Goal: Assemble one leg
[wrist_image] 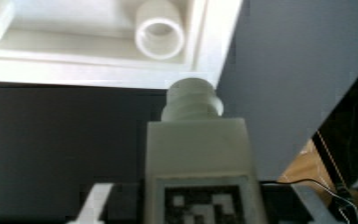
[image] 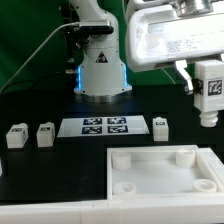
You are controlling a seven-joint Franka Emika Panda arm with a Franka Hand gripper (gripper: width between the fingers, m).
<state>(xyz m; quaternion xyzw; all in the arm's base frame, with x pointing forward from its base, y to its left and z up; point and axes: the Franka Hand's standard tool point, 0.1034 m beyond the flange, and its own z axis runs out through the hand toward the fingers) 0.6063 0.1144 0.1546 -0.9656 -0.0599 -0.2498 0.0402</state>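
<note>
- The gripper (image: pixel 203 78) is in the upper part of the exterior view's right, under the big white wrist housing. Its jaws are closed on the leg (image: pixel 208 96).
- The leg hangs upright in the air with its black-and-white tag facing the camera. Its lower end is clear of the table (image: pixel 60 165).
- The white square plate (image: pixel 150 153) lies flat below the leg, in the lower right of the frame. A strip of dark table shows between the plate's far rim and the leg's lower end.
- In the wrist view the leg (wrist_image: pixel 197 150) fills the middle, its rounded peg pointing toward the plate (wrist_image: pixel 69 62). One of the plate's round sockets (wrist_image: pixel 158 36) lies just beyond the peg, but I cannot tell whether they line up.
- The third loose leg (image: pixel 160 125) lies on the table near the plate's far rim, toward the exterior view's left of the held one.
- The marker board (image: pixel 95 127) lies flat at mid-frame, in front of the robot base (image: pixel 100 65).
- The first loose leg (image: pixel 15 135) and second loose leg (image: pixel 45 133) lie side by side at the exterior view's left, well apart from the plate.
- A white cable (image: pixel 40 50) crosses the green backdrop at upper left.
</note>
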